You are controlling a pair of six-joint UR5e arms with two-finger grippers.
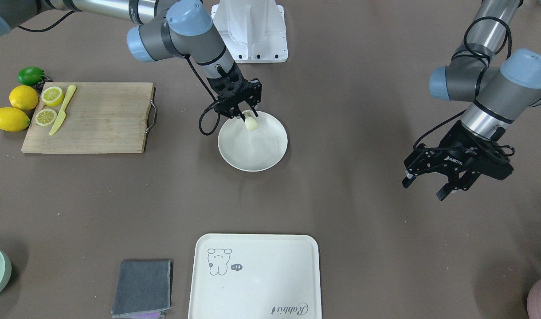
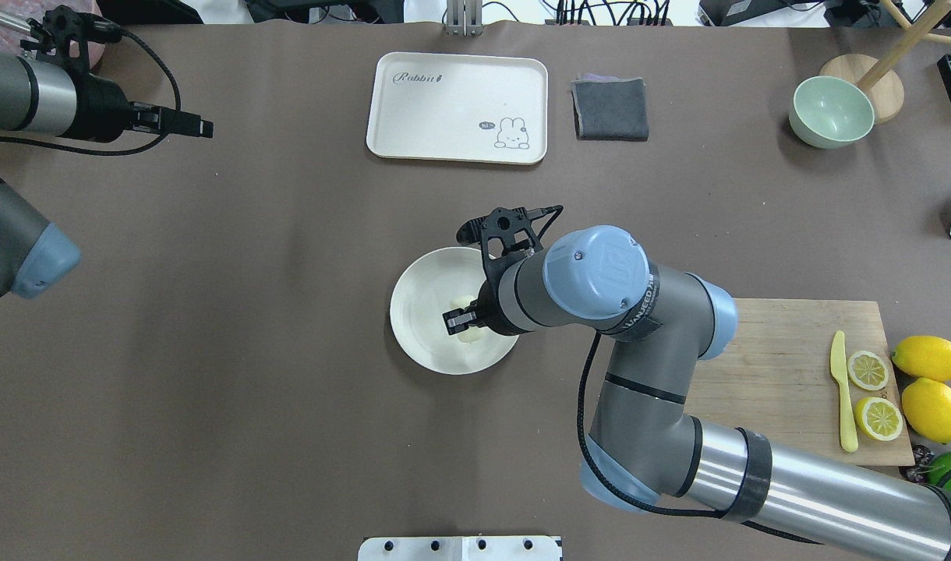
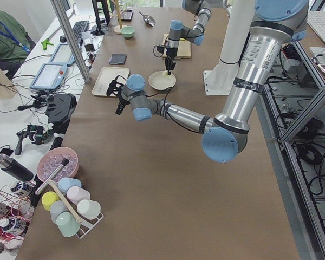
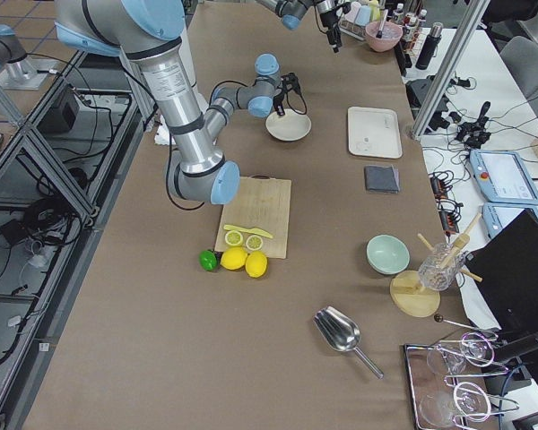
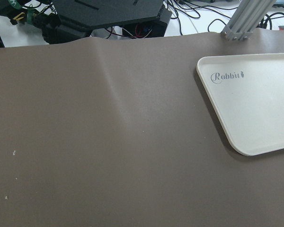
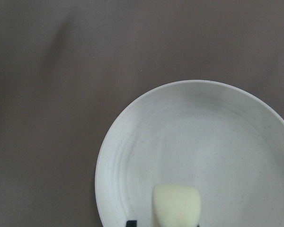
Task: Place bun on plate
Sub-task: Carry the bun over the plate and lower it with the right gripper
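Jaws of the right gripper (image 1: 246, 116) pinch the bun (image 1: 251, 123) low over the plate (image 1: 261, 155), near eleven o'clock seen from the front. Placing looks nearly done; next, open and lift straight. Left gripper (image 1: 424, 188) hangs wide, empty.

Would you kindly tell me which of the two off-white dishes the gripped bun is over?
The round plain plate at mid-table: the right gripper holds the bun above it. The rectangular rabbit tray lies well apart.
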